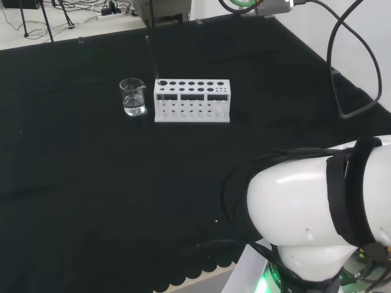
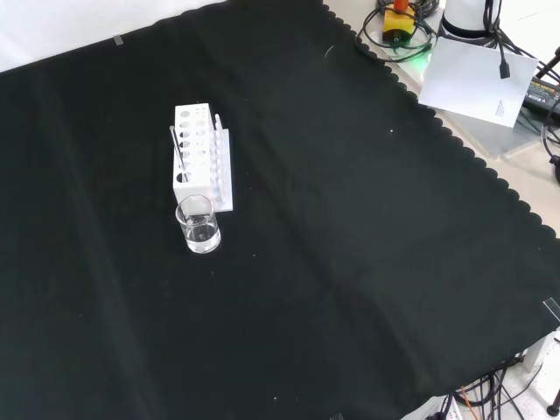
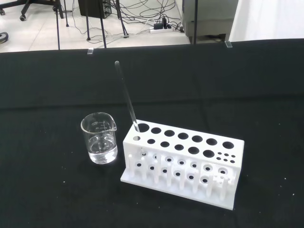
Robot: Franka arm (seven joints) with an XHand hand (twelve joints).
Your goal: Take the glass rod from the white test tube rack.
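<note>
A white test tube rack (image 1: 192,101) (image 2: 198,157) (image 3: 183,161) stands on the black cloth. A thin glass rod (image 1: 152,60) (image 2: 178,156) (image 3: 126,97) leans out of a hole at the rack's end nearest the beaker. In the wrist view the rack and rod lie some way ahead of the camera.
A small glass beaker (image 1: 132,96) (image 2: 199,224) (image 3: 99,138) holding a little clear liquid stands close beside the rack's rod end. The arm's white links (image 1: 317,213) fill the head view's lower right. Cables and the arm's base (image 2: 411,26) sit beyond the cloth's scalloped edge.
</note>
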